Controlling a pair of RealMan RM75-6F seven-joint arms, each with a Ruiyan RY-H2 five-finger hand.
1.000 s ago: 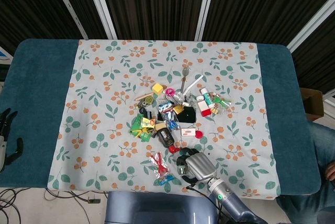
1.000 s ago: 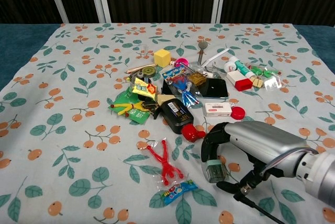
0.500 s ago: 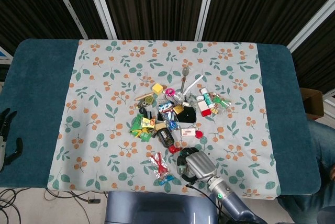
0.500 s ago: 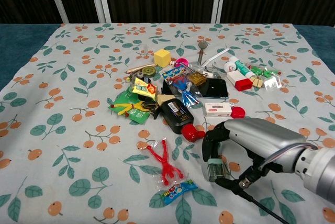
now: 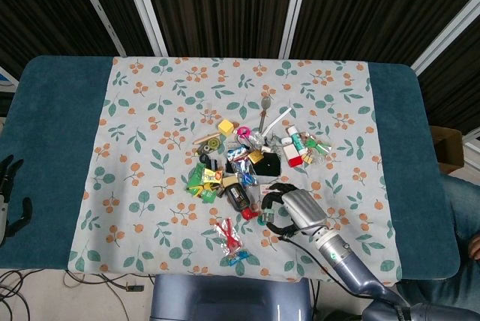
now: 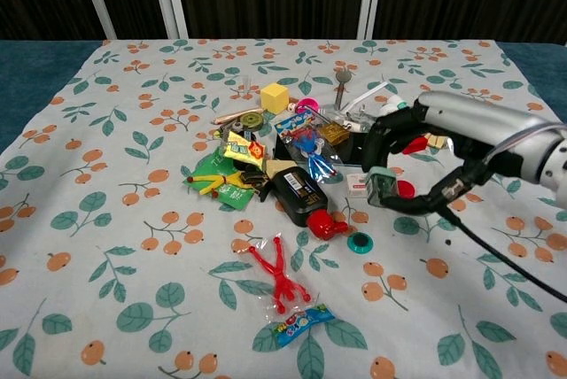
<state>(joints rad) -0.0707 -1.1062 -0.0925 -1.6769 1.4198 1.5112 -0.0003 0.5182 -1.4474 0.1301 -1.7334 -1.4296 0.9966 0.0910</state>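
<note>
The right hand hovers with curled fingers grasping a small clear-green object — just above the white rectangular box. A small teal ring lies nearby. The left hand rests off the bench edge — fingers spread apart.

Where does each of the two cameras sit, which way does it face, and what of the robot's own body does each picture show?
Head view: sits high, looks steeply down on the floral cloth and its blue table; shows the right hand and, at the left edge, the left hand.
Chest view: sits low at the near edge, faces across the table toward the dark curtain; shows only the right hand.
Shared: right hand, black bottle, red stretchy figure, yellow cube.
</note>
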